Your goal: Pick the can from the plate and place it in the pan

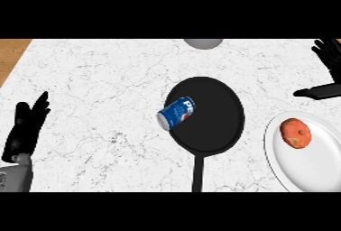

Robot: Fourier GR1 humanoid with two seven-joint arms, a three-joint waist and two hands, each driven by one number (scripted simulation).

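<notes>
pan: black pan [213, 122], middle of the white marble tabletop [100, 81], handle pointing at the robot
in the pan: blue can [176, 113], on its side, tilted, at the pan's left edge; silver end pokes out over the rim, the rest lies on the pan's black floor
plate: white plate [320, 167], right of the pan, not touching it, partly cut off by the view's right edge
on the plate: one round orange-red item [296, 133], near the plate's upper left; can't tell what food it is
left hand: left hand [26, 128] at the left edge, fingers straight and close together, holding nothing
right hand: right hand [331, 58] at the far right corner, fingers spread, thumb out sideways, holding nothing, well apart from the can
far edge: grey rounded thing [203, 43], mostly cut off
counts: 1 pan, 1 plate, 1 can, 1 food item, 2 hands
</notes>
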